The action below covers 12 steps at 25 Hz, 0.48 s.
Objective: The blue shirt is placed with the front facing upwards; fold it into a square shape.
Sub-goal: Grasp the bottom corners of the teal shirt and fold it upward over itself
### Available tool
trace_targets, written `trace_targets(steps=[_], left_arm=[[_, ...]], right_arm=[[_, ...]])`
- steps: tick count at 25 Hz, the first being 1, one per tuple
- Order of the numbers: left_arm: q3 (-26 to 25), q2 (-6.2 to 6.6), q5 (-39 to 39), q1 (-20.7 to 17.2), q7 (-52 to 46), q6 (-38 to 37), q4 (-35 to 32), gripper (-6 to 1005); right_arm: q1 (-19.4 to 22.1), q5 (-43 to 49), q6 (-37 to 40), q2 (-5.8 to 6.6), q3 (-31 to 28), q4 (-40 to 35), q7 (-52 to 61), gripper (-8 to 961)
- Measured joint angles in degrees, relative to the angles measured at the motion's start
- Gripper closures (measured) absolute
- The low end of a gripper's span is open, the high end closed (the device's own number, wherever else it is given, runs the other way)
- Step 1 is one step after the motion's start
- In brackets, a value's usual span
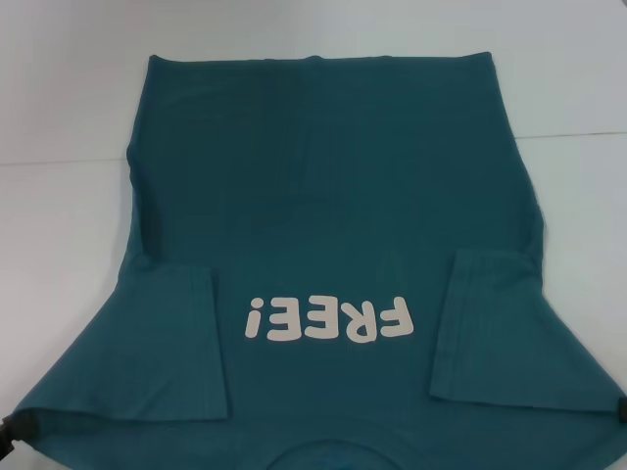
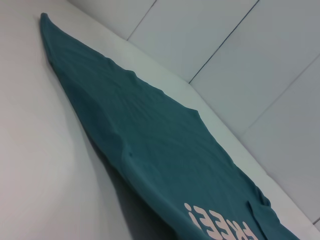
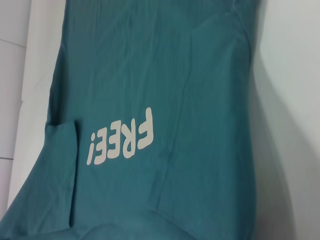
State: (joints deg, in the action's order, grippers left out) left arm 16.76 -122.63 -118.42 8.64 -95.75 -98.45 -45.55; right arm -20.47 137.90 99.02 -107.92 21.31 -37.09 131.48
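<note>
You see the blue shirt [image 1: 323,215] spread front-up on the white table [image 1: 59,235], collar end nearest the robot, both sleeves folded in beside the "FREE!" lettering [image 1: 330,320]. The left gripper [image 1: 12,429] and right gripper [image 1: 620,409] sit at the near shoulder corners — whether their fingers clamp the cloth, you cannot tell. The likely risk: uneven lift from either corner skews the fold, or a folded sleeve slips open. No containers are in view.
</note>
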Motion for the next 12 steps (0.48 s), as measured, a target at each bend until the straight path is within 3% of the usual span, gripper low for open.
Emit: trace_targets(steps=[12], left_arm=[[-0.07, 0.03, -0.17, -0.49, -0.05, -0.86, -0.06, 999]], right_arm=[[0.67, 0.01, 0.06, 0.13, -0.81, 0.13, -0.57, 933]])
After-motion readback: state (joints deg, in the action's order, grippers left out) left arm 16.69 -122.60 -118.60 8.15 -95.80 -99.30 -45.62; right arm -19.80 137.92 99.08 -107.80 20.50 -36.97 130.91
